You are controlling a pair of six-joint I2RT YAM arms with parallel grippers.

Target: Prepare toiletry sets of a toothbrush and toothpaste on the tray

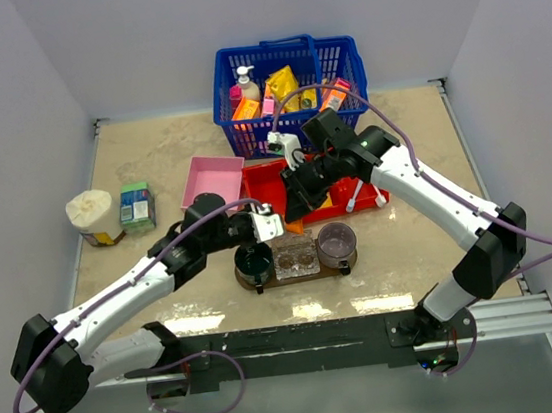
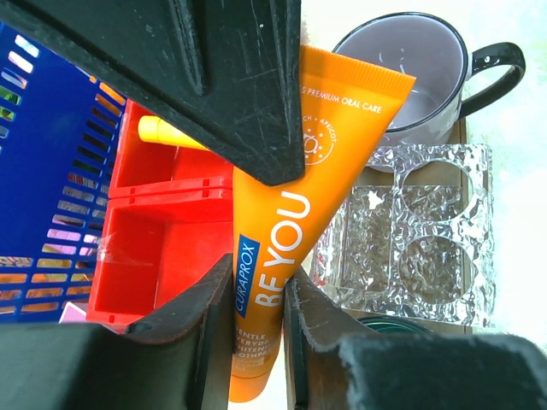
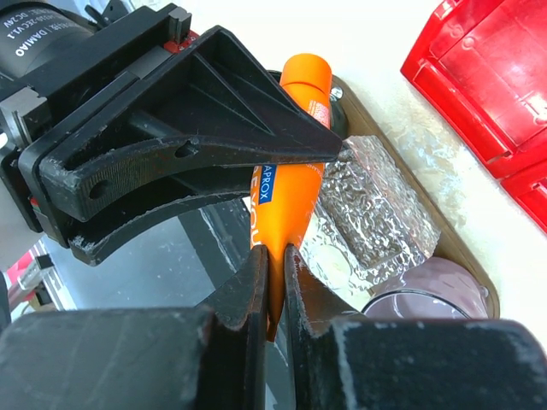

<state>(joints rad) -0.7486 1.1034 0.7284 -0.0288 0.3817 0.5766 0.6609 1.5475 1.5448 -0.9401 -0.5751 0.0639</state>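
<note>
Now the toothpaste (image 2: 282,213) hangs in the air just over the far edge of the tray (image 1: 305,276). Its long axis runs from the right tool (image 3: 275,273), which pinches the flat crimped end, toward the left tool (image 2: 256,299), which is pressed on both sides of the cap half. I judge the left arm is better placed to lower it, because the tray lies just below on its near side.
</note>
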